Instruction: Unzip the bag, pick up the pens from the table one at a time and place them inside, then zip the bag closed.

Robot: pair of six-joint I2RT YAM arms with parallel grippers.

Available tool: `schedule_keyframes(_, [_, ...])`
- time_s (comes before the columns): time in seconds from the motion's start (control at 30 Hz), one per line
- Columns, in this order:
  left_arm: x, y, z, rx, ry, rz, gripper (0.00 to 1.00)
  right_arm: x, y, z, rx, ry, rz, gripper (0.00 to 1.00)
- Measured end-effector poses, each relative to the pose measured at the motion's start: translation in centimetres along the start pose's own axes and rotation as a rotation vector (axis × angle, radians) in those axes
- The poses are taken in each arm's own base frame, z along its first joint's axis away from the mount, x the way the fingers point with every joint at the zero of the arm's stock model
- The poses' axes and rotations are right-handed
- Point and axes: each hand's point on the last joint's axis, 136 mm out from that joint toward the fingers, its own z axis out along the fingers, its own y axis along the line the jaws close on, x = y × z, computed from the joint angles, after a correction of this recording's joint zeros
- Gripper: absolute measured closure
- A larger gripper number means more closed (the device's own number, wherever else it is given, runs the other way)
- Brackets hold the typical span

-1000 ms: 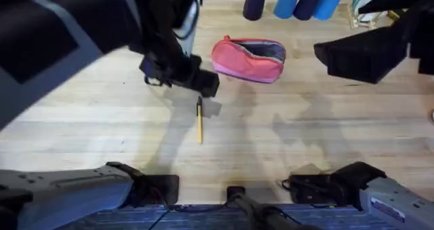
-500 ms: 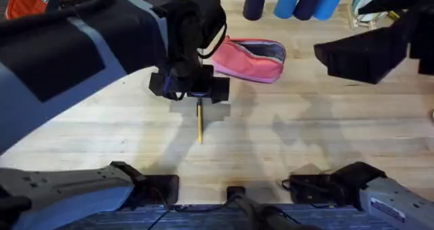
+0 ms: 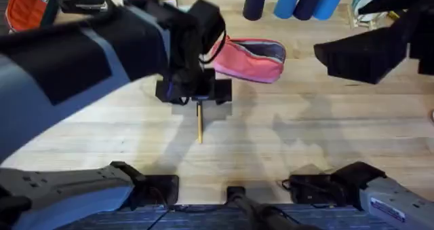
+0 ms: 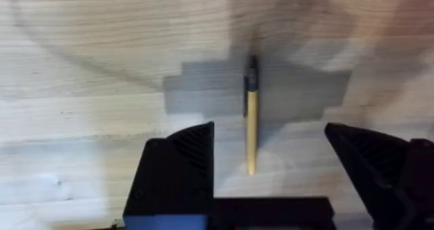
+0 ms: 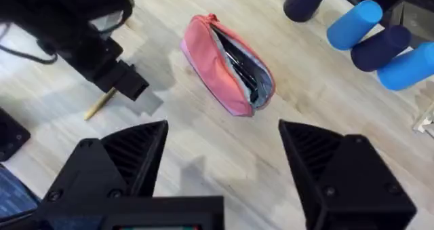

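My left gripper [image 4: 271,165] hangs over the yellow pen [image 4: 251,125], fingers wide apart, one on each side of it, not touching. The pen lies flat on the table [image 3: 305,142]. My right gripper [image 5: 224,165] is up high with its fingers apart too, holding nothing. The pink bag [image 5: 227,64] sits near the pen, unzipped, with something dark inside.

You're seeing black arms with grey link panels, black cables looping at the left arm's wrist, and the left gripper [image 4: 271,165] and right gripper [image 5: 224,159] showing black ribbed fingers.
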Motion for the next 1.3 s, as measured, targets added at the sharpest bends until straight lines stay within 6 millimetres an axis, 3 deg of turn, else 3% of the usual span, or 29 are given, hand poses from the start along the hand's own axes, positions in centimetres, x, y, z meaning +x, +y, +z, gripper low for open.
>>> schedule_keyframes(0.2, [2.1, 1.7, 3.1, -0.042, 0.041, -0.021, 0.008, 0.0, 0.0, 0.0, 0.0, 0.0, 0.0, 0.003])
schedule_keyframes(0.37, [2.5, 2.2, 4.5, -0.046, 0.035, -0.03, 0.007, 0.0, 0.0, 0.0, 0.0, 0.0, 0.0, 0.004])
schedule_keyframes(0.9, [2.9, 1.9, 4.7, -0.086, -0.044, 0.006, 0.021, 0.0, 0.0, 0.0, 0.0, 0.0, 0.0, 0.003])
schedule_keyframes(0.97, [2.9, 1.9, 4.7, -0.086, -0.045, -0.002, 0.098, 0.0, 0.0, 0.0, 0.0, 0.0, 0.0, 0.003])
schedule_keyframes(1.2, [2.9, 2.0, 4.7, -0.088, -0.048, -0.022, 0.517, 0.0, 0.0, 0.0, 0.0, 0.0, 0.0, 0.003])
schedule_keyframes(1.3, [2.8, 1.9, 4.7, -0.085, -0.05, -0.023, 0.785, 0.0, 0.0, 0.0, 0.0, 0.0, 0.0, 0.003])
